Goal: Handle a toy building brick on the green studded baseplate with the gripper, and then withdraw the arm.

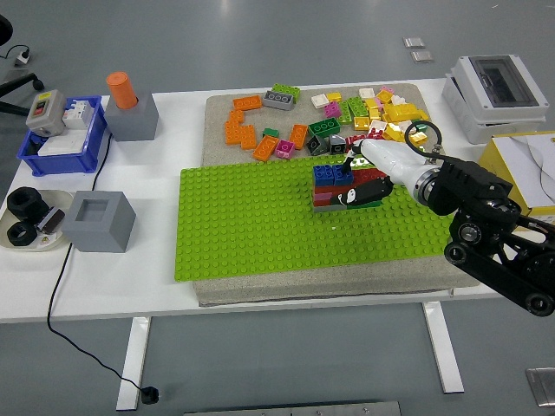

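The green studded baseplate (260,221) lies on a grey mat in the middle of the table. A small stack of bricks (332,184) stands on its back right part, with blue bricks on top, red below and a grey one at the bottom. My right hand (360,180), white with black fingers, reaches in from the right. One finger reaches across the front of the stack and the tip of the other sits at the right blue brick on top. The right half of the stack is hidden by the hand.
Several loose bricks (334,117) lie on the mat behind the baseplate. A grey block with an orange cylinder (132,111), a blue bin (62,139), a hollow grey block (101,220) and a dish of black parts (30,221) stand left. A white electrical box (494,95) stands back right.
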Available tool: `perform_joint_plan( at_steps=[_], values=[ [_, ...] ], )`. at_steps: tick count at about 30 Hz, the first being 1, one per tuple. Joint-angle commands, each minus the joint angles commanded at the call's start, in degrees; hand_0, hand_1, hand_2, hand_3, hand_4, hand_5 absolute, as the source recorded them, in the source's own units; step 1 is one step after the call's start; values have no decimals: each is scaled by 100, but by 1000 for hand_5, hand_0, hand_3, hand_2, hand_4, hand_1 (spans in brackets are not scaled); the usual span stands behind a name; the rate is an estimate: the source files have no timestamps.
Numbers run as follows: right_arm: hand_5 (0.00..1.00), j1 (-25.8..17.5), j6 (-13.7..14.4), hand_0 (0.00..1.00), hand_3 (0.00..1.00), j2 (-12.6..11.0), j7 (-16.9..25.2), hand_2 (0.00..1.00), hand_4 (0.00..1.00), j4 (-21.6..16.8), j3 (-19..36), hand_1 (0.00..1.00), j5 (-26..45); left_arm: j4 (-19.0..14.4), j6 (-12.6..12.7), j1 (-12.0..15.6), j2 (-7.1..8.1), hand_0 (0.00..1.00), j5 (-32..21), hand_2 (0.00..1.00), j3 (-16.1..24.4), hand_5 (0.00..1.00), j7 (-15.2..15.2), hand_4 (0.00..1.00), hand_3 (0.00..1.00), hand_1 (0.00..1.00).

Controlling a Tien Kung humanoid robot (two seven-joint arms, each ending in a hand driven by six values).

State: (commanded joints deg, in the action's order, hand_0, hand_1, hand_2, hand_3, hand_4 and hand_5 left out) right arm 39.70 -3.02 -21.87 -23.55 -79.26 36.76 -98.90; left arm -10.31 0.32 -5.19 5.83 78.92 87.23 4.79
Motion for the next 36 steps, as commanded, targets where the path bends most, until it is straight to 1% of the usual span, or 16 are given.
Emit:
perform_joint_plan(
  at_steps=[19,36],
  values=[
    [483,62,14,909,587,114,31,919,931,206,31,885,48,0,-3,-20,10,630,6,549,-12,243,-2,602,578,587],
    [477,54,20,910,583,153,37,918,928,259,-28,886,52,0,-1,-33,9,630,-3,549,-19,243,-10,601,577,587]
  ],
)
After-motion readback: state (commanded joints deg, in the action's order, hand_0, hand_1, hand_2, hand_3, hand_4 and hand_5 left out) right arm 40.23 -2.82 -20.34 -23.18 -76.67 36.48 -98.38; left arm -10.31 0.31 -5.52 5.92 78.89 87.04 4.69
